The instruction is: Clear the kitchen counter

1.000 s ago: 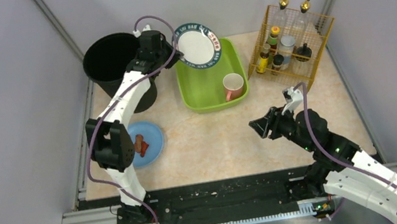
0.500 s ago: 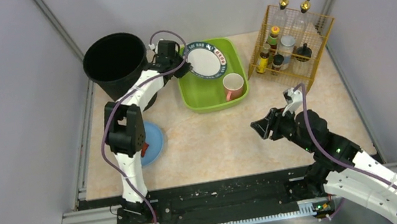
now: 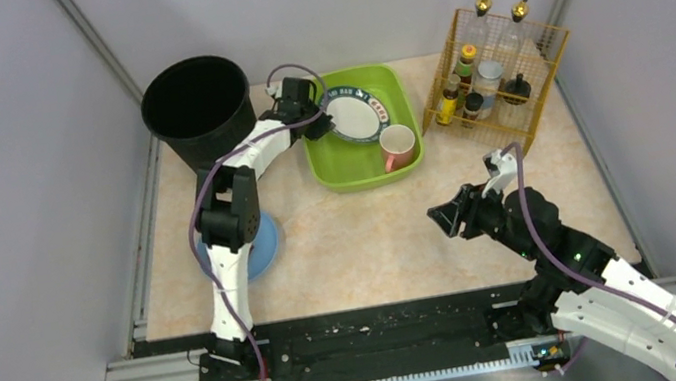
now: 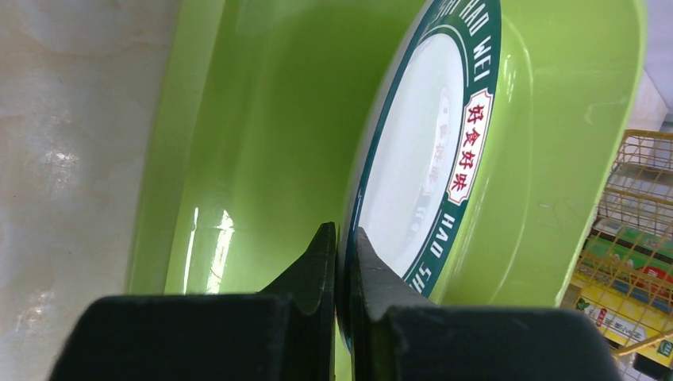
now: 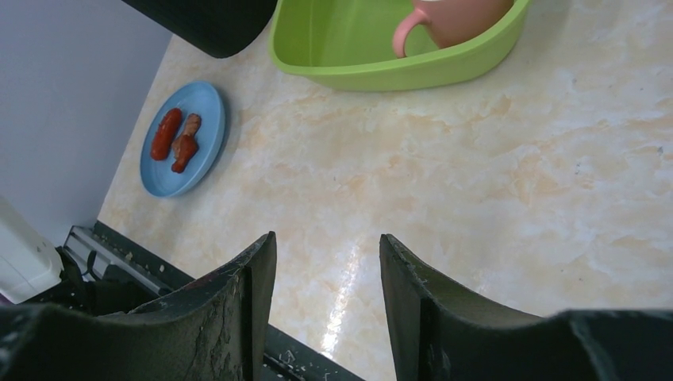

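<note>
Two grippers, two jobs: our left gripper [image 4: 341, 238] was clamped on the white plate [image 4: 421, 159] by its rim, tilting it inside the green tub [image 4: 262, 119], probably to lay it beside the cup [image 3: 397, 145]. Our right gripper [image 5: 325, 254] hung empty, jaws apart, over the counter [image 3: 371, 236], where the blue plate [image 5: 202, 107] waited.

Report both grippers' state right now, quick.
Left gripper: shut on the rim of the green-rimmed plate, inside the lime-green tub.
Right gripper: open, holding nothing, above the kitchen counter.
</note>
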Robot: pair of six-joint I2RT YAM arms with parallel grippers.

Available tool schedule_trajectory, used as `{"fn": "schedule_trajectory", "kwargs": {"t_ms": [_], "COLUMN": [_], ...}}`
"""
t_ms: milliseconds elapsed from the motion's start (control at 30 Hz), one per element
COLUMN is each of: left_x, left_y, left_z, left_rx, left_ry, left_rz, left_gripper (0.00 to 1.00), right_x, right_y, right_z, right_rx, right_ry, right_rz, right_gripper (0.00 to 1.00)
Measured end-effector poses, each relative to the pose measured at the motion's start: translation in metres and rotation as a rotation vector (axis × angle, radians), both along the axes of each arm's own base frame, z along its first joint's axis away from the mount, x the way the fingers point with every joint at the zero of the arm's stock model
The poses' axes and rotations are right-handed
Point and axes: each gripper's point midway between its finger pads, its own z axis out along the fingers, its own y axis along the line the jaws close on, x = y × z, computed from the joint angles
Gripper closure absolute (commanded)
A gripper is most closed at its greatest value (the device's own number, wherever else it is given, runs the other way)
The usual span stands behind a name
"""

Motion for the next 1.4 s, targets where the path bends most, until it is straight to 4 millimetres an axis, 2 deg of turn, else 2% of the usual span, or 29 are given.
{"fn": "schedule_trajectory", "kwargs": {"t_ms": [100, 267, 333, 600, 700, 767, 867, 900, 933, 1033, 1400], "left_x": [0.0, 0.001, 0.001, 0.001, -0.001, -0.004, -0.008, -0.01, -0.015, -0.023, -0.047], "left_y": [-0.001, -0.003, -0.004, -0.005, -0.006, -0.007, -0.009, -0.01, -0.01, -0.012, -0.003], "left_z": [-0.005, -0.004, -0.003, -0.002, -0.004, -0.006, -0.004, -0.003, -0.002, 0.006, 0.076], "left_rx": [-0.003, -0.013, -0.015, -0.012, -0.014, -0.014, -0.022, -0.022, -0.022, -0.026, 0.007], "left_ry": [0.009, 0.009, 0.006, 0.003, 0.008, 0.015, 0.011, 0.013, 0.019, 0.021, -0.084], "left_rz": [-0.001, -0.007, -0.006, -0.023, -0.037, -0.045, -0.072, -0.077, -0.086, -0.114, -0.194], "left_gripper": [0.95, 0.69, 0.62, 0.4, 0.37, 0.29, 0.27, 0.2, 0.08, 0.06, 0.06], "right_x": [0.0, 0.0, 0.0, 0.0, 0.0, 0.0, 0.0, -0.001, -0.001, -0.001, 0.0], "right_y": [0.0, 0.0, 0.0, -0.001, -0.001, -0.001, -0.001, -0.001, -0.001, -0.001, 0.0], "right_z": [-0.001, -0.001, -0.001, -0.001, -0.002, -0.002, -0.002, -0.002, -0.002, -0.002, -0.003], "right_rx": [-0.002, -0.003, -0.004, -0.006, -0.007, -0.007, -0.007, -0.007, -0.007, -0.007, -0.015], "right_ry": [0.002, 0.003, 0.002, 0.002, 0.003, 0.004, 0.003, 0.003, 0.003, 0.003, 0.006], "right_rz": [0.0, 0.0, 0.0, 0.0, 0.001, 0.001, 0.001, 0.001, 0.001, 0.001, 0.008], "right_gripper": [0.5, 0.49, 0.49, 0.49, 0.49, 0.49, 0.49, 0.49, 0.49, 0.49, 0.48]}}
